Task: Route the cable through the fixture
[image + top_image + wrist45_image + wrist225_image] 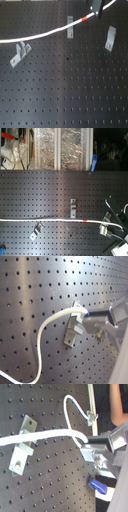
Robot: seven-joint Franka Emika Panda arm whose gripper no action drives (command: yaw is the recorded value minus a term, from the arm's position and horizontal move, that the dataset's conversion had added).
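Note:
The white cable point(40, 35) runs from the first exterior view's left edge up to the right, with its red band point(89, 18) just short of my gripper point(97, 9). The gripper appears shut on the cable past the band. The cable crosses the middle grey clip point(70, 27); whether it sits inside the clip is unclear. In the second exterior view the cable point(45, 220) point(107, 224) lies nearly straight below that clip point(73, 209), red band point(86, 221) toward the gripper. In both wrist views the cable point(47, 323) point(50, 434) leads to the fingers point(95, 446).
Two more grey clips stand on the black perforated board point(65, 90): one at the first exterior view's left point(19, 54), one at the first exterior view's right point(110, 39). Shelves and clutter point(60, 148) lie beyond the board in the second exterior view.

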